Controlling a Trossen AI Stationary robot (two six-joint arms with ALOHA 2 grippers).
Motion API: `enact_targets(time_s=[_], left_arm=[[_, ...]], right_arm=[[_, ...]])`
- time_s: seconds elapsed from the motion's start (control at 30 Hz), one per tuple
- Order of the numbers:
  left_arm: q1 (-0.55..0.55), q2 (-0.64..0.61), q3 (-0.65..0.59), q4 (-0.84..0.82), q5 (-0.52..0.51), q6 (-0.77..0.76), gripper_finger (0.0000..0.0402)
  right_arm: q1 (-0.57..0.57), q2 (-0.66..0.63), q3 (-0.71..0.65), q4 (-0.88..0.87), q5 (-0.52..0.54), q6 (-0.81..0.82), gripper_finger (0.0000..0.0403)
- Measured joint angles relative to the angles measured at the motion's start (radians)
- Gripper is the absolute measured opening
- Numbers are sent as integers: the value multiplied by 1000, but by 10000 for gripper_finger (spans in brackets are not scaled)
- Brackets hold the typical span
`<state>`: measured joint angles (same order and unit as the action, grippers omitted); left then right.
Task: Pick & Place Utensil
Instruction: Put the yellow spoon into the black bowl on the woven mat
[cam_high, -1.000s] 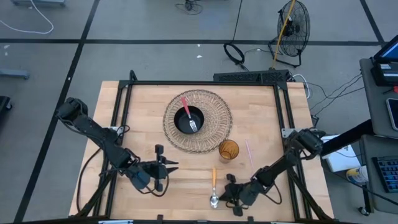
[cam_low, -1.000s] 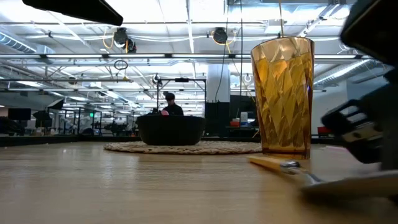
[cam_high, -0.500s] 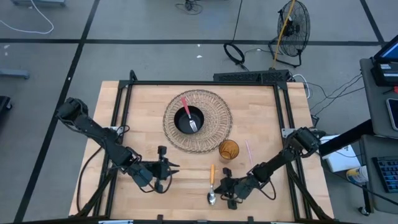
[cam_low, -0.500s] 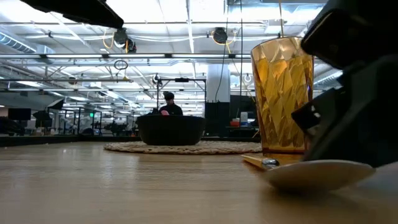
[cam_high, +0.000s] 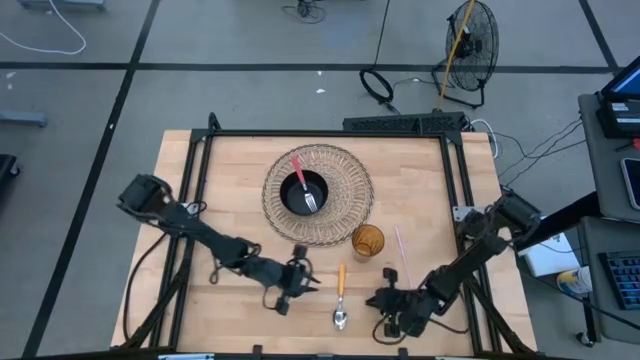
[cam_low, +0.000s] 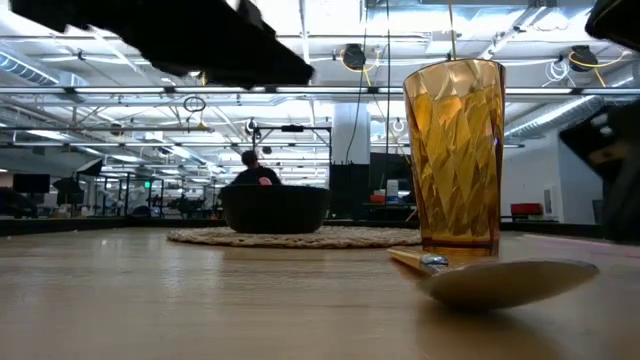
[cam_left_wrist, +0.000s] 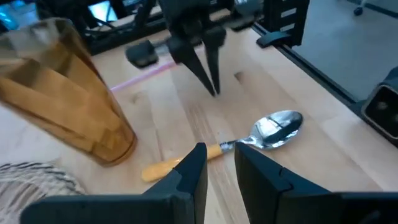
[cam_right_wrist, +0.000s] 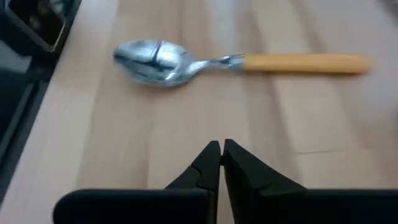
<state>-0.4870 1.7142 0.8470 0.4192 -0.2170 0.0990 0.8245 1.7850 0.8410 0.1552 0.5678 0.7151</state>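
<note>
A spoon (cam_high: 341, 296) with an orange handle and a metal bowl lies flat on the wooden table near its front edge. It also shows in the left wrist view (cam_left_wrist: 249, 140), the right wrist view (cam_right_wrist: 236, 59) and the low view (cam_low: 500, 282). My left gripper (cam_high: 303, 281) is open just left of the spoon, its fingers (cam_left_wrist: 196, 163) well above the handle and touching nothing. My right gripper (cam_high: 376, 299) is shut and stands just right of the spoon, its fingertips (cam_right_wrist: 221, 155) a short way from it.
An amber cup (cam_high: 367, 241) stands just beyond the spoon, with a pink straw (cam_high: 400, 243) lying to its right. A black bowl (cam_high: 303, 192) holding a pink-handled fork sits on a woven mat (cam_high: 318, 195) farther back. The front table edge is close.
My left gripper has gone toward the table's right edge, high near the spoon's handle. My right gripper first went left against the spoon, then drew back to the right. The spoon has slid a little toward the left and stays flat on the table.
</note>
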Motion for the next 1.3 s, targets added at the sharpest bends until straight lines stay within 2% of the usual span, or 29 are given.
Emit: enact_targets(time_s=[0.1, 0.17, 0.33, 0.4, 0.5, 0.77, 0.93, 1.3], left_arm=[[22, 31, 16, 2, 35, 16, 88], [29, 30, 19, 5, 42, 20, 88], [16, 11, 19, -32, 32, 19, 88], [2, 3, 19, -70, 6, 8, 88], [-20, 0, 19, -124, -42, -16, 88], [-73, 0, 19, -185, -144, -58, 88], [-106, -26, 19, -208, -193, -70, 88], [-216, -151, 19, -364, -402, -113, 88]], right_arm=[[13, -25, -10, -30, 78, 32, 11], [5, -18, -26, 18, 83, 27, 11], [-62, 109, -36, 257, -27, -36, 11], [-81, 156, -35, 365, -50, -70, 11], [-91, 187, -32, 430, -47, -84, 11], [-112, 195, -33, 447, 6, -76, 11], [-141, 197, -26, 461, 4, -85, 11], [-189, 336, 114, 493, -77, -149, 11]])
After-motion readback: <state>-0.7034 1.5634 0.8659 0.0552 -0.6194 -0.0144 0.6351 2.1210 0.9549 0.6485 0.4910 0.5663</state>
